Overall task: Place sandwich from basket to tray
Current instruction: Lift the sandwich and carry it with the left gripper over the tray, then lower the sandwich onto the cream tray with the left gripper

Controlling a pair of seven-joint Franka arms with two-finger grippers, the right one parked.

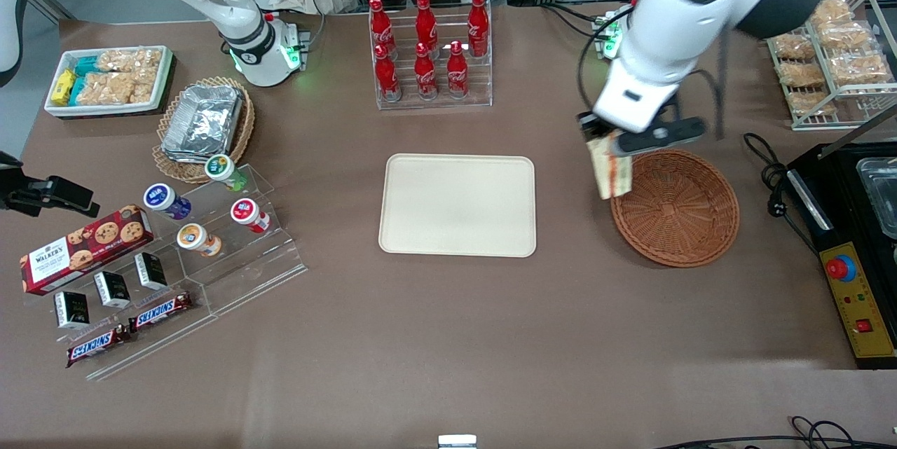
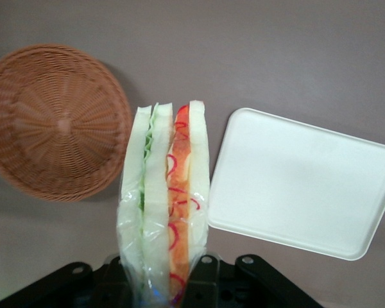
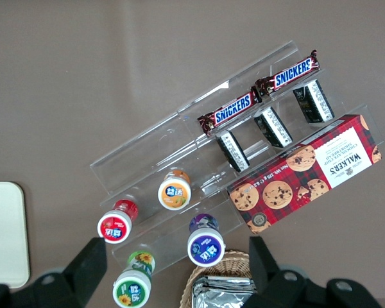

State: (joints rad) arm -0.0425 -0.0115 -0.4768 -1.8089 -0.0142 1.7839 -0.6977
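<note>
The tray lies flat on the surface. Between it and the basket, the sandwich is held clamped in the end effector, lifted above the basket's rim nearest the tray.

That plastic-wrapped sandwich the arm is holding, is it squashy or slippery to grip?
Probably both. The triangular white-bread sandwich looks soft, so the left gripper, shut on it, could dent it. Its glossy clear wrap may slide. It hangs above the table beside the round brown wicker basket, so it seems light.
</note>
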